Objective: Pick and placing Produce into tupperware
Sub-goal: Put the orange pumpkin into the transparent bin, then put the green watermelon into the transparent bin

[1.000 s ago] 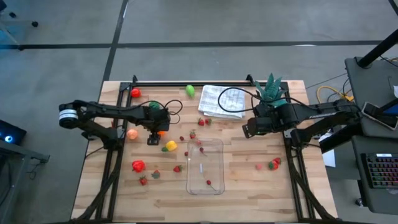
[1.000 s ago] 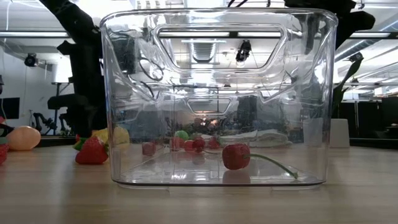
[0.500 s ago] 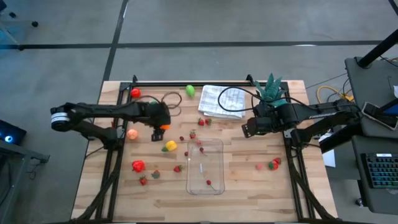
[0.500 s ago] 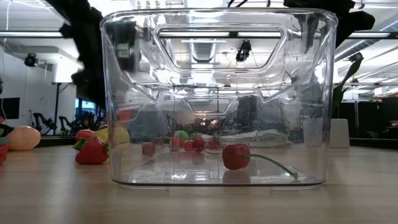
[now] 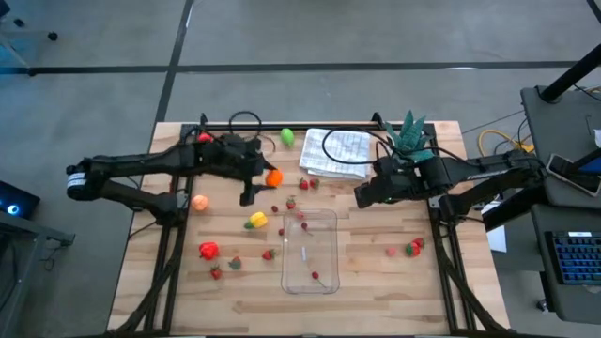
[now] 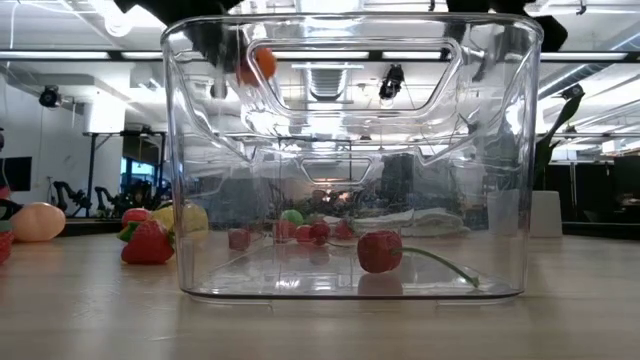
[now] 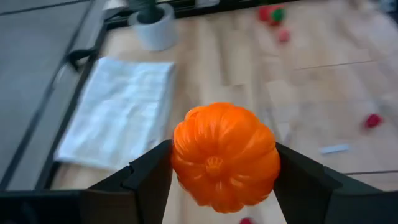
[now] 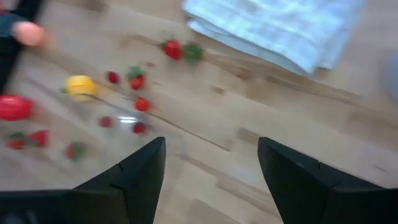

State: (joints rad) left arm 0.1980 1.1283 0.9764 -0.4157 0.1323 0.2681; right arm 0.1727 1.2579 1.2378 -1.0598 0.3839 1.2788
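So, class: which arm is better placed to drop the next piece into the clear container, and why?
Left. Its claw is already shut on the orange pumpkin, lifted near the tupperware. The right claw is open and empty, off to the container's other side.

left arm: reaches in from the table's left edge, stretched across toward the middle, raised off the surface
left gripper (image 5: 266,178): fingers (image 7: 146,180) clamped on either side of the orange pumpkin (image 7: 225,155), which sits between them off the table
right arm: comes in from the right edge, elbow bent, forearm pointing toward the table's centre
right gripper (image 5: 362,195): fingers (image 8: 140,171) spread wide, nothing between them, hovering above the wood
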